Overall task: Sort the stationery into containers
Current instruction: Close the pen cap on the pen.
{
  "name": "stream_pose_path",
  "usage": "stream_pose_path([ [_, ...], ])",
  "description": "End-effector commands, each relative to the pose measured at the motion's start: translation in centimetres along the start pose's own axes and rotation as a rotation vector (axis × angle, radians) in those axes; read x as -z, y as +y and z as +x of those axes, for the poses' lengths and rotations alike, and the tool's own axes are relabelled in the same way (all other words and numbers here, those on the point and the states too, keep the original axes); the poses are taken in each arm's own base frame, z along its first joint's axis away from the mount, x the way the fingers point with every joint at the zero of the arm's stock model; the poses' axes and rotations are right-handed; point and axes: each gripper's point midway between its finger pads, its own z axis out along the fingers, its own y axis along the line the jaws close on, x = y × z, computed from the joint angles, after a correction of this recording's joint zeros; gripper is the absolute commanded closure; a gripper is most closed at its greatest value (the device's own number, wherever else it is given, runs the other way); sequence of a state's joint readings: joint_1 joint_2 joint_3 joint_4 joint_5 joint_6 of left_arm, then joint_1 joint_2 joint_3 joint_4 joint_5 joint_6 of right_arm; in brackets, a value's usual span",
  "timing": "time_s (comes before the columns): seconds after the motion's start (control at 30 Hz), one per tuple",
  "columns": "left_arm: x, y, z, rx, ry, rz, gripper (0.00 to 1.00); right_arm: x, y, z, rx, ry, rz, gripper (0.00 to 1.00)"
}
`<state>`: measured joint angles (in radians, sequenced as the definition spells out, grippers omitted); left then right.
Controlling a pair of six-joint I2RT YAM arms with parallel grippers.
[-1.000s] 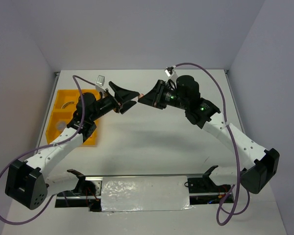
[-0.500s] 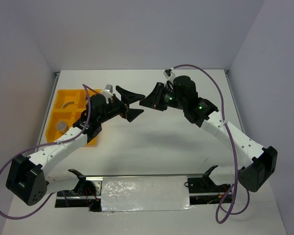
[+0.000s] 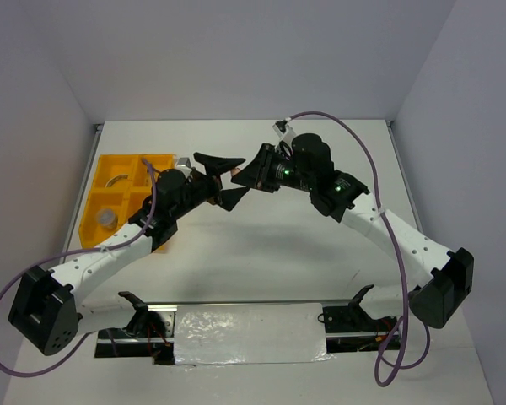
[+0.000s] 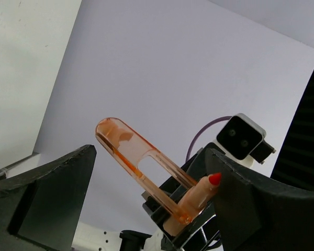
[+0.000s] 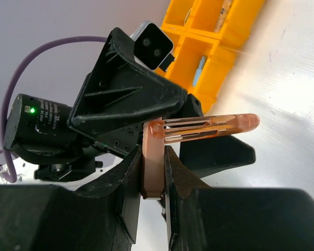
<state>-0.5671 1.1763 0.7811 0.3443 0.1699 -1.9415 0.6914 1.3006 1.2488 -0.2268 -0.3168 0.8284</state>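
One white table [image 3: 278,253] carries a flat yellow-orange plastic compartment tray [image 3: 122,158] at its far left. Above the middle, the left hand [image 4: 152,183] gapes wide, its fingers flanking a translucent orange plastic clip [image 4: 136,151]. The right hand [image 5: 152,157] pinches that clip's base, holding it off the table.

Two arms, left arm [image 3: 101,257] and right arm [image 3: 396,240], reaching over one table [image 3: 261,253]. Two grippers, left gripper [image 3: 234,177], right gripper [image 5: 153,152], meeting at one clip [image 5: 199,125]. One tray [image 3: 118,194] holding four visible pieces: one ring [image 3: 115,179], one grey piece [image 3: 106,218], one light blue piece, one stick-like piece.
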Motion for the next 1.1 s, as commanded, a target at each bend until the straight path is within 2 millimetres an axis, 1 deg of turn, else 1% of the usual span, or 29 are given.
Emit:
stream_pose_path([
  [0.0,-0.2,-2.5,0.0,0.057,-0.009,0.099,0.02,-0.2,1.3,-1.0,0.023,-0.055,-0.051,1.0],
  [0.03,-0.2,-2.7,-0.1,0.06,-0.014,0.107,0.03,-0.2,1.3,-1.0,0.022,-0.056,-0.051,1.0],
  [0.13,-0.3,-2.7,-0.3,0.065,-0.023,0.117,0.1,-0.3,0.8,-0.6,0.018,-0.049,-0.039,1.0],
  [0.17,-0.4,-2.6,-0.5,0.066,-0.031,0.117,0.2,-0.2,0.6,-0.5,0.017,-0.049,-0.035,1.0],
  [0.2,-0.4,-2.5,-0.6,0.063,-0.031,0.117,0.28,-0.2,0.5,-0.3,0.016,-0.049,-0.035,1.0],
  [0.23,-0.4,-2.4,-0.6,0.06,-0.034,0.118,0.33,-0.1,0.4,-0.3,0.017,-0.051,-0.033,1.0],
  [0.33,-0.5,-2.2,-0.9,0.047,-0.042,0.112,0.36,0.0,0.2,-0.1,0.017,-0.046,-0.024,1.0],
  [0.53,-0.5,-2.5,-1.5,-0.024,-0.065,0.101,0.42,0.3,-0.6,0.3,0.015,-0.05,0.0,1.0],
  [0.57,-0.4,-3.0,-1.5,-0.042,-0.068,0.105,0.44,0.3,-0.7,0.3,0.013,-0.049,0.005,1.0],
  [0.6,-0.5,-2.6,-1.7,-0.072,-0.082,0.081,0.49,0.4,-0.8,0.3,0.013,-0.052,0.009,1.0],
  [0.63,-0.4,-2.8,-1.8,-0.093,-0.086,0.079,0.51,0.5,-0.9,0.2,0.014,-0.054,0.013,1.0],
  [0.67,-0.4,-3.5,-1.6,-0.114,-0.089,0.085,0.55,0.5,-0.9,0.2,0.013,-0.055,0.018,1.0],
  [0.7,-0.4,-3.0,-1.8,-0.147,-0.099,0.059,0.59,0.6,-0.8,0.3,0.013,-0.054,0.016,1.0],
  [0.8,-0.5,-3.3,-1.7,-0.204,-0.104,0.038,0.65,0.6,-0.8,0.1,0.01,-0.056,0.018,1.0],
  [0.93,-0.5,-3.4,-1.6,-0.243,-0.1,0.031,0.68,0.7,-0.2,-0.1,0.008,-0.056,-0.001,1.0],
  [1.07,-0.3,-3.4,-1.7,-0.294,-0.103,0.025,0.71,0.7,0.0,0.0,0.005,-0.048,0.0,1.0],
])
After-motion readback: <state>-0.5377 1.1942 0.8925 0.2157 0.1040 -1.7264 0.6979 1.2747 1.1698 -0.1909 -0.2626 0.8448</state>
